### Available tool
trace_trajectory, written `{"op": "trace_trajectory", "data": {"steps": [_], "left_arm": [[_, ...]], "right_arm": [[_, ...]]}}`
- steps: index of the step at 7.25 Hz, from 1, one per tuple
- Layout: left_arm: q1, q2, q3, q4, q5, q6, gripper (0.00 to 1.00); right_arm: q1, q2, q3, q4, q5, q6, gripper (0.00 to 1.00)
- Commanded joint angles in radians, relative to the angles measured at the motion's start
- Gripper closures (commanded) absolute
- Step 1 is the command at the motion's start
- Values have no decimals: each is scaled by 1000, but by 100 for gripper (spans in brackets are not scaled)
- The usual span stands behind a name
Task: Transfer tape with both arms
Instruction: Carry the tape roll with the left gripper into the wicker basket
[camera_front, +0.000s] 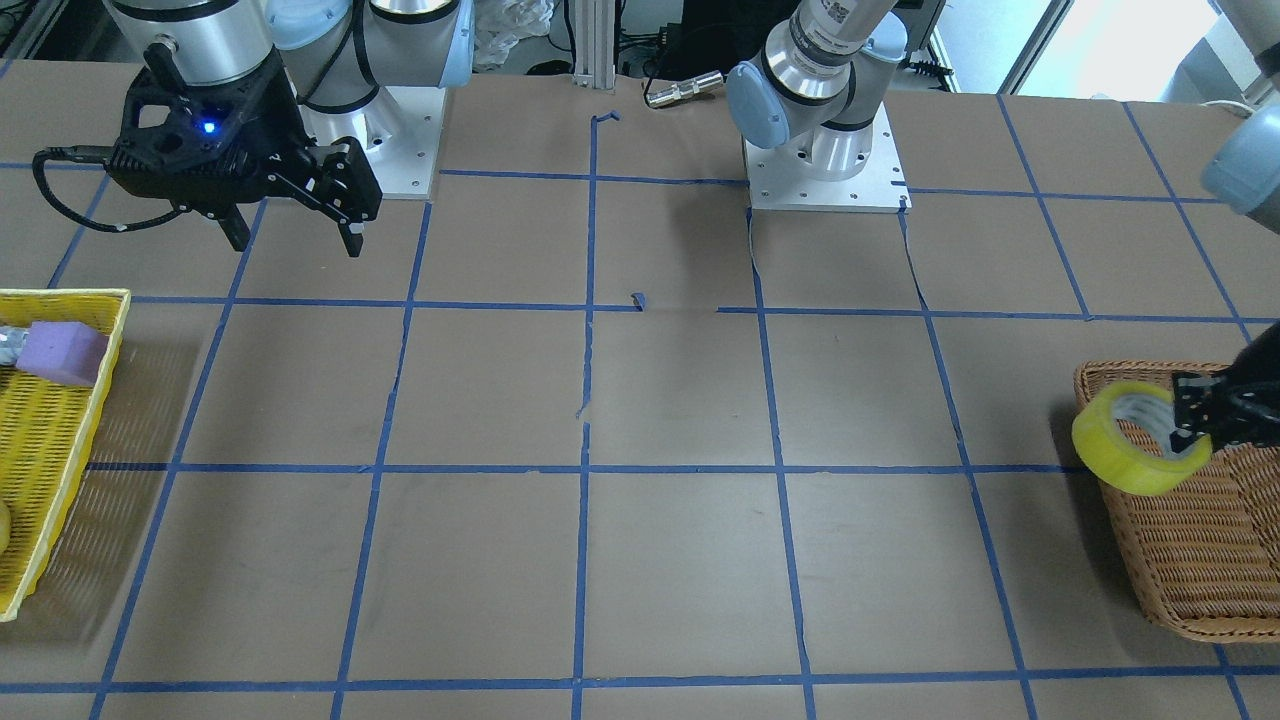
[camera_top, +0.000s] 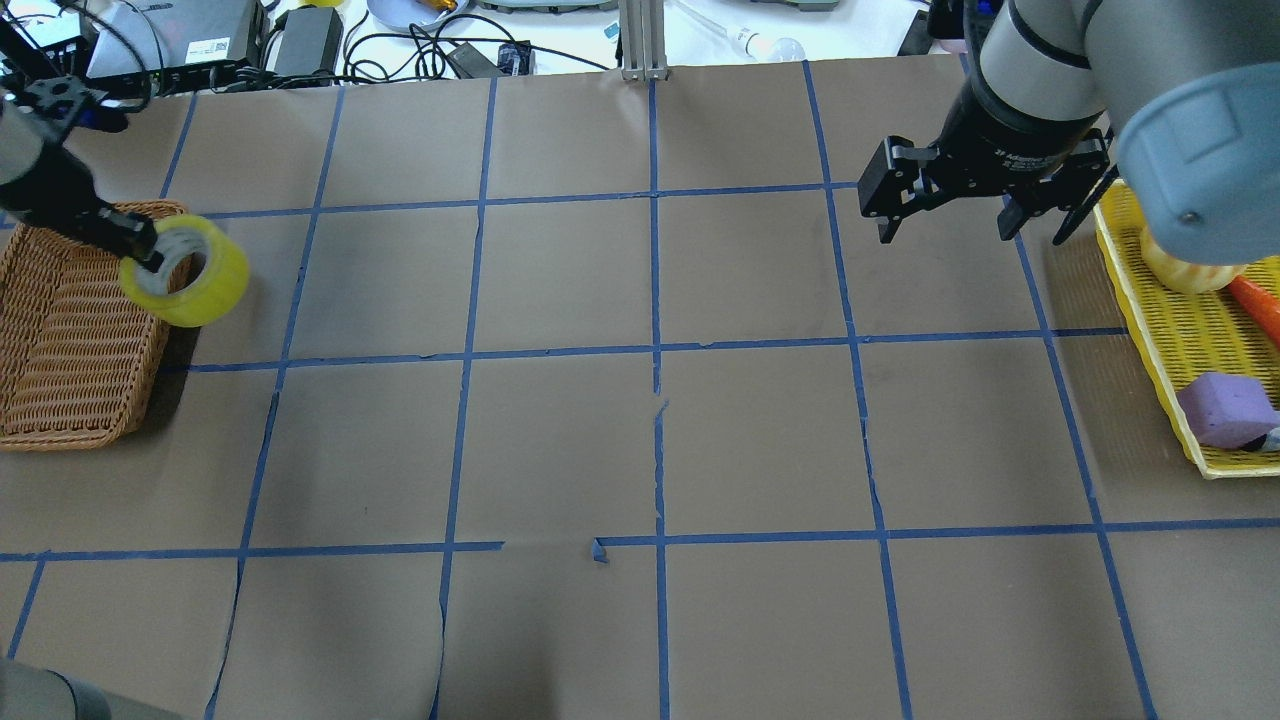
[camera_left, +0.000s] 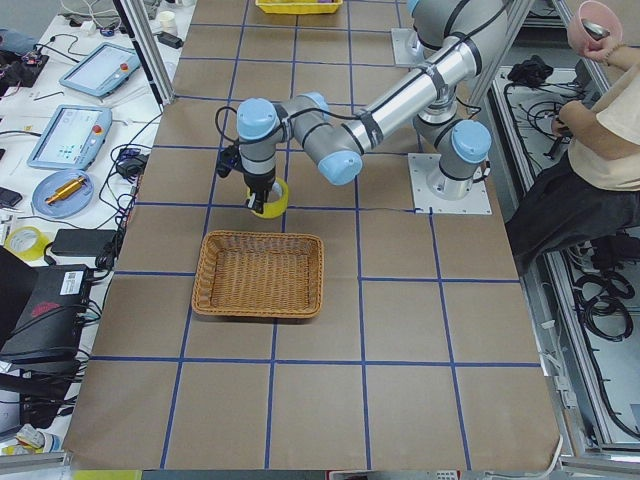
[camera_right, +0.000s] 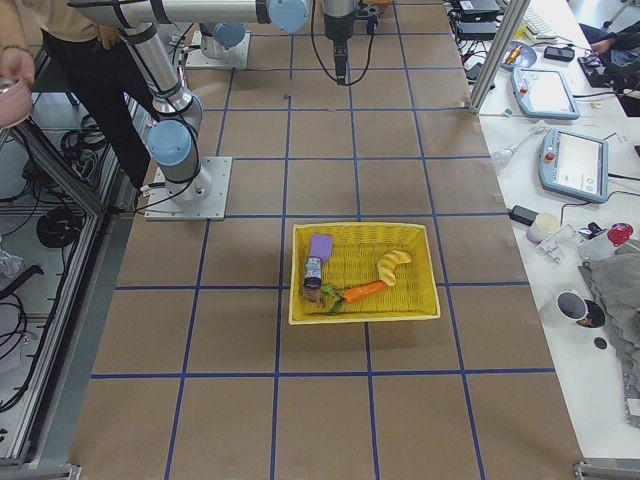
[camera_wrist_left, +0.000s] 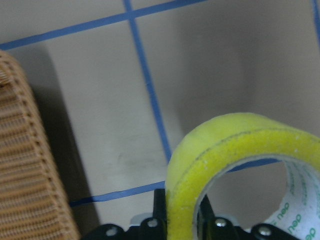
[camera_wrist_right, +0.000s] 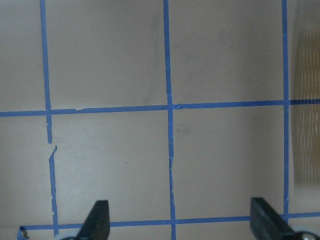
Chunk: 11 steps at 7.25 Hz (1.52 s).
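Note:
The yellow tape roll (camera_top: 190, 272) with a white core hangs in the air at the wicker basket's (camera_top: 70, 340) inner edge. My left gripper (camera_top: 150, 250) is shut on the tape, one finger inside the core and one outside. The front view shows the same grip (camera_front: 1190, 425) on the tape (camera_front: 1135, 440). In the left wrist view the tape (camera_wrist_left: 225, 155) fills the lower right above the table. My right gripper (camera_top: 948, 235) is open and empty, high over the table near the yellow tray; it shows in the front view (camera_front: 296, 245) and the right wrist view (camera_wrist_right: 181, 225).
The wicker basket (camera_front: 1190, 560) is empty at my left end. A yellow tray (camera_top: 1175, 330) at my right end holds a purple sponge (camera_top: 1225, 408) and food items. Blue tape grid lines cross the brown table. A person (camera_left: 600, 150) stands behind the robot.

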Motion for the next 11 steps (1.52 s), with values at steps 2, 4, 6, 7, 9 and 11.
{"op": "trace_trajectory", "data": {"steps": [2, 4, 6, 7, 9, 11], "left_arm": [[72, -188, 204, 36, -5, 154, 100], [72, -268, 214, 36, -56, 152, 100], [73, -268, 178, 38, -56, 154, 92], [73, -268, 158, 71, -56, 154, 46], [73, -265, 162, 94, -54, 155, 1], [63, -222, 170, 88, -60, 145, 10]], "right_arm": [[0, 2, -3, -2, 1, -3, 0], [0, 3, -3, -2, -2, -2, 0], [0, 5, 0, -4, -4, 4, 0], [0, 3, -1, -4, -4, 7, 0], [0, 8, -1, -4, 2, 3, 0], [0, -1, -3, 18, -2, 9, 0]]}}
